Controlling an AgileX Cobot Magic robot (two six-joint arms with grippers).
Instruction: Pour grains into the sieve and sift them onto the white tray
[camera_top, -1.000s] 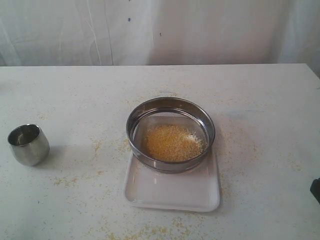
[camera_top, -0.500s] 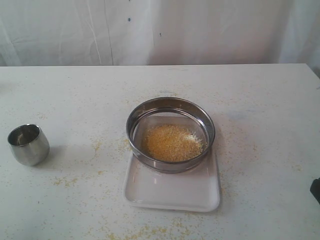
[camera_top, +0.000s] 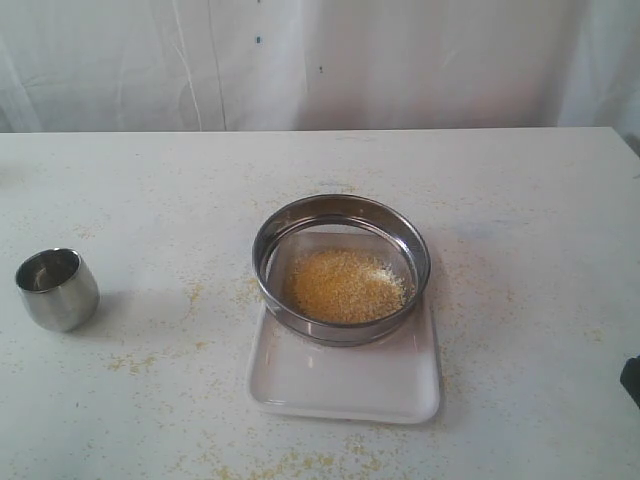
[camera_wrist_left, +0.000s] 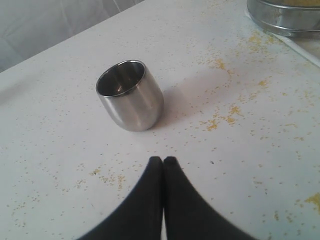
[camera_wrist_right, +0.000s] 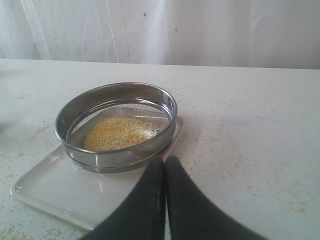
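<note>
Left end effector (camera_wrist_left: 163, 161) low over desk (camera_wrist_left: 260, 150), pinched closed, empty; steel cup (camera_wrist_left: 131, 102) just ahead | right end effector (camera_wrist_right: 165, 161) closed too, empty; sieve (camera_wrist_right: 112, 159) holding grains (camera_wrist_right: 119, 132) just ahead, resting on white tray (camera_wrist_right: 70, 195)

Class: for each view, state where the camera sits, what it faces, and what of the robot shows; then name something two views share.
Exterior: high off the arms, facing sieve on white tray; no arm identifiable.
Left wrist: faces steel cup; shut left jaws show.
Right wrist: faces sieve holding grains; shut right jaws show.
Shared: sieve, in all three.
</note>
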